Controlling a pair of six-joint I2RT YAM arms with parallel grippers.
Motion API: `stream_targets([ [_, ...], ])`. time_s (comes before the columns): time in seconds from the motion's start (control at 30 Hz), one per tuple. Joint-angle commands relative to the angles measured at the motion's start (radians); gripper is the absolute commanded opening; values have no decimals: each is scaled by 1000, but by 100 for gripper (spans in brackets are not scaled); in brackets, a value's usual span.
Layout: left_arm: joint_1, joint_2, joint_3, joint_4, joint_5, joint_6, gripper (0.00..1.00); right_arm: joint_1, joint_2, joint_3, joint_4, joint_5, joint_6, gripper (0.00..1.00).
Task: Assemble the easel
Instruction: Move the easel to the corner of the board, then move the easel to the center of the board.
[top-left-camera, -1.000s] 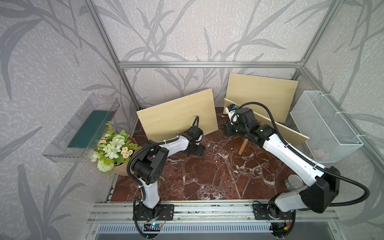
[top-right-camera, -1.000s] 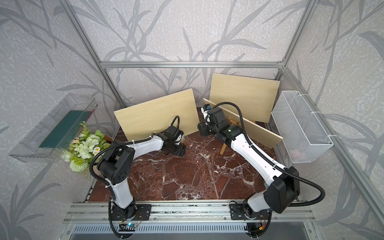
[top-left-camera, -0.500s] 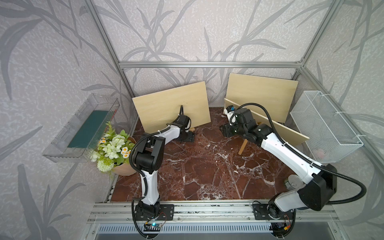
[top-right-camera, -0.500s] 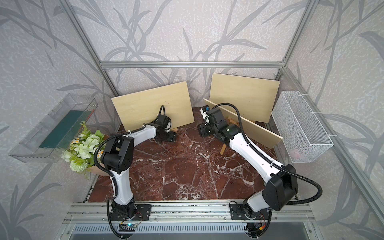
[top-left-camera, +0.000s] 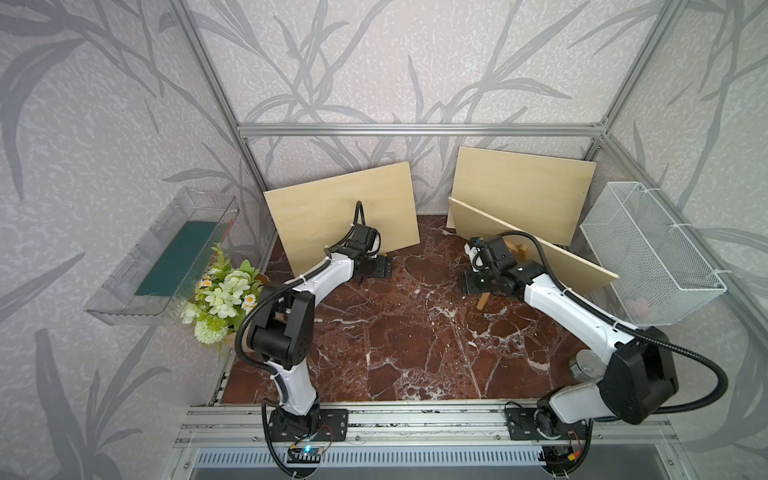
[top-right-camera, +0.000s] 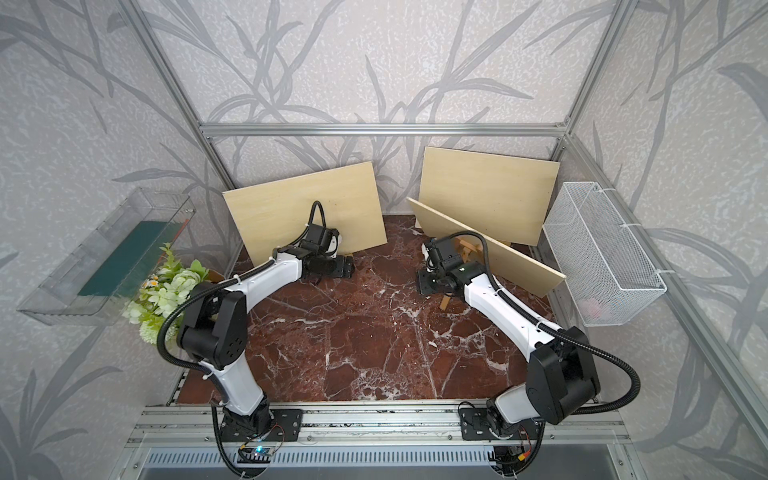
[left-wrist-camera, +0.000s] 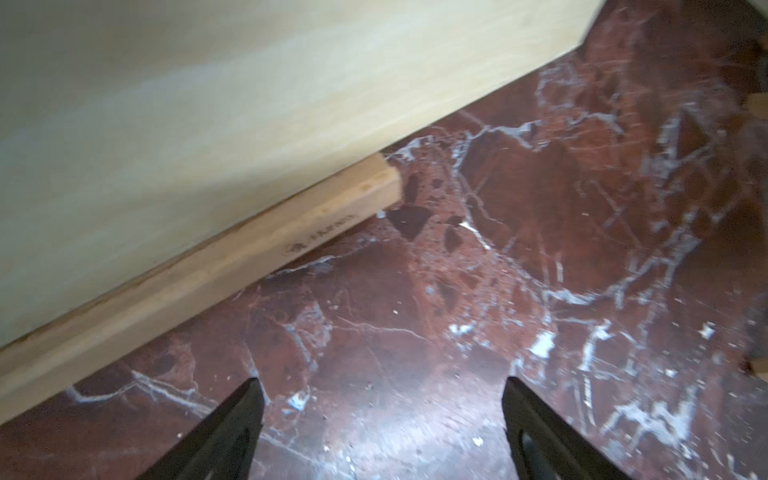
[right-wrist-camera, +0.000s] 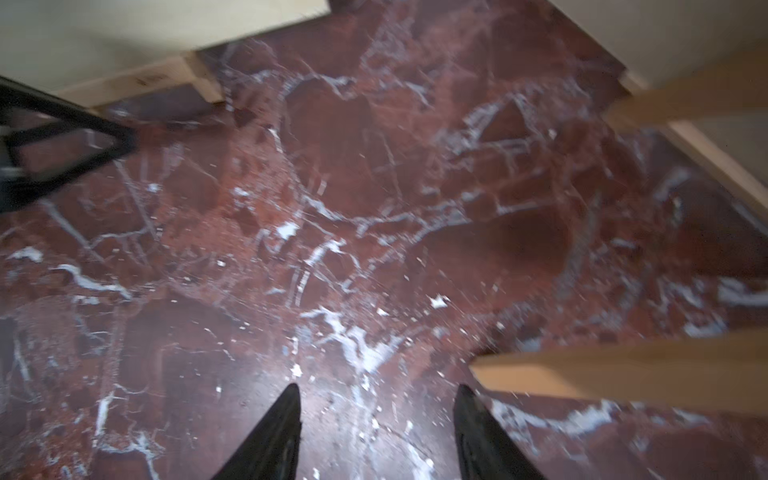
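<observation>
Leaning board (top-left-camera: 340, 212) is held up by wood ledge (left-wrist-camera: 208, 274) ahead of spread left fingers (left-wrist-camera: 232, 432) | right fingers (right-wrist-camera: 274, 436) are spread, empty | little seems left to do

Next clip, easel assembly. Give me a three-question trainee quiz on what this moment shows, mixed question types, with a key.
1. True or false: the left gripper is clamped on the left plywood board.
2. What hangs at the right wall? A) white wire basket B) glass vase C) cardboard box
3. How many plywood boards stand at the back of the marble tabletop?

Key
1. False: its jaws are open and empty above the marble.
2. A
3. Three: the left plywood board, the rear board and the slanted board.
</observation>
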Motion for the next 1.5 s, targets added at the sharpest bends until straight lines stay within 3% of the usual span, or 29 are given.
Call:
stream_targets([
  [0.0,-35,-74,-53,38,-40,-46,92,-51,-61,-56,-103,28,41,58],
  [0.2,-65,-121,-118,103,-39,-82,94,-141,-48,-158,-36,-21,65,58],
  [0.5,-67,-155,-151,146,-44,-62,99,-144,75,-188,57,-56,118,57],
  [0.87,-67,-144,-173,166,-42,-61,99,-165,-80,-325,42,18,210,57],
  [1.1,-66,-123,-174,185,-22,-69,99,-257,-124,-399,51,-51,280,58],
  [1.23,-67,-126,-170,179,-21,-59,99,-316,-68,-389,95,-100,283,58],
  [1.47,-66,-145,-198,202,-29,-44,99,-323,93,-318,143,-155,213,58],
])
